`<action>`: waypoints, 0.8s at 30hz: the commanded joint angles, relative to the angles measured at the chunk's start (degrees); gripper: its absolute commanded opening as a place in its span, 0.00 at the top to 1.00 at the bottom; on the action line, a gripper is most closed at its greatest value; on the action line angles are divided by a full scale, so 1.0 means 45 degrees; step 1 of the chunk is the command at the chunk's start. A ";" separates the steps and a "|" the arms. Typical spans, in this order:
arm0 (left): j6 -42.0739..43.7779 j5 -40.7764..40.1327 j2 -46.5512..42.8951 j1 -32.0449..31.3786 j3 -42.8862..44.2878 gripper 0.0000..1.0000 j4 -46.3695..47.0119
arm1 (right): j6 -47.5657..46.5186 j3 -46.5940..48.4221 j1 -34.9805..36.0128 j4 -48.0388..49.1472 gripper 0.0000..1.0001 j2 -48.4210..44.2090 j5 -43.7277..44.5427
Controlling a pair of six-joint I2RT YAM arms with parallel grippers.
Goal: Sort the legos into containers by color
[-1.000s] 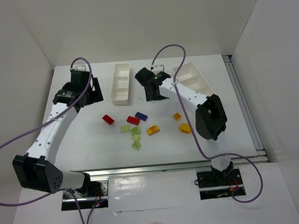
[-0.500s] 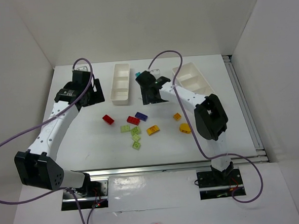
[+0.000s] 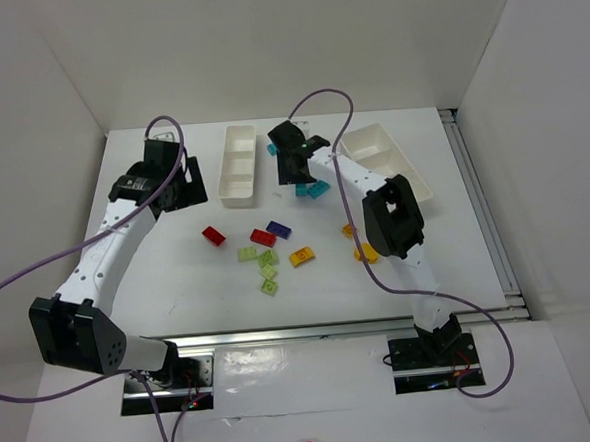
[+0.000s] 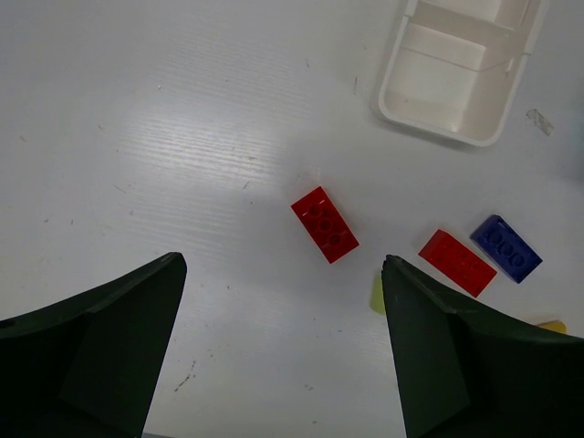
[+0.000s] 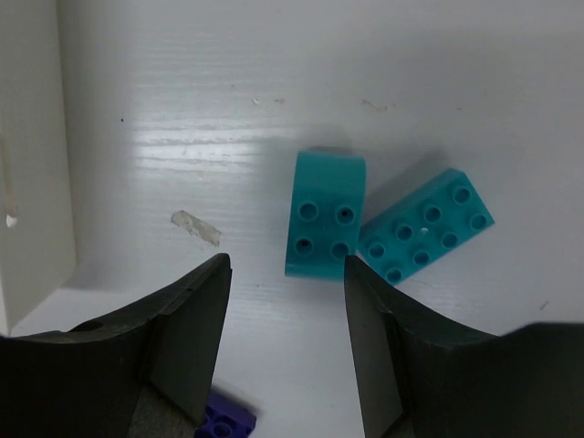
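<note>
Apparently poised to pick, right hand [image 5: 285, 274] hangs spread above two small cyan plastic bricks [image 5: 325, 226] side by side on white desk [image 5: 274, 73] beside long white divided tray [image 5: 27, 137]; left hand [image 4: 283, 269] spread over red plastic brick [image 4: 325, 224].

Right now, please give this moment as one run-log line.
left hand: open, above red lego | right hand: open, above cyan lego, second cyan lego beside | held: nothing

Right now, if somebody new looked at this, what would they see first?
Probably the two cyan bricks lying side by side on the table, right under the open right gripper. Next comes the bright scatter of legos mid-table, then the two white trays at the far side.
</note>
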 commanded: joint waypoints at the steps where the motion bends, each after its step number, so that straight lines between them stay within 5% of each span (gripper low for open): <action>1: 0.0377 0.0229 0.0178 0.0082 0.0115 0.03 -0.0012 | 0.0052 0.1567 -0.0090 -0.0449 0.40 0.0467 -0.0191; 8: 0.0378 0.0231 0.0764 0.0082 0.0584 0.03 -0.0012 | 0.0170 0.2001 -0.0090 -0.0997 0.37 0.1016 0.0610; 13: 0.0495 0.0231 0.0880 0.0082 0.0584 0.03 -0.0012 | 0.0170 0.1218 -0.0090 -0.0724 0.24 0.0899 0.0903; 17: 0.0495 0.0114 0.0997 0.0082 0.0584 0.03 -0.0012 | 0.0288 0.1218 -0.0207 -0.0724 0.24 0.1171 0.0903; 24: 0.0612 0.0114 0.0999 0.0082 0.0701 0.03 -0.0012 | 0.0170 0.1218 -0.0207 -0.0315 0.38 0.1426 0.0318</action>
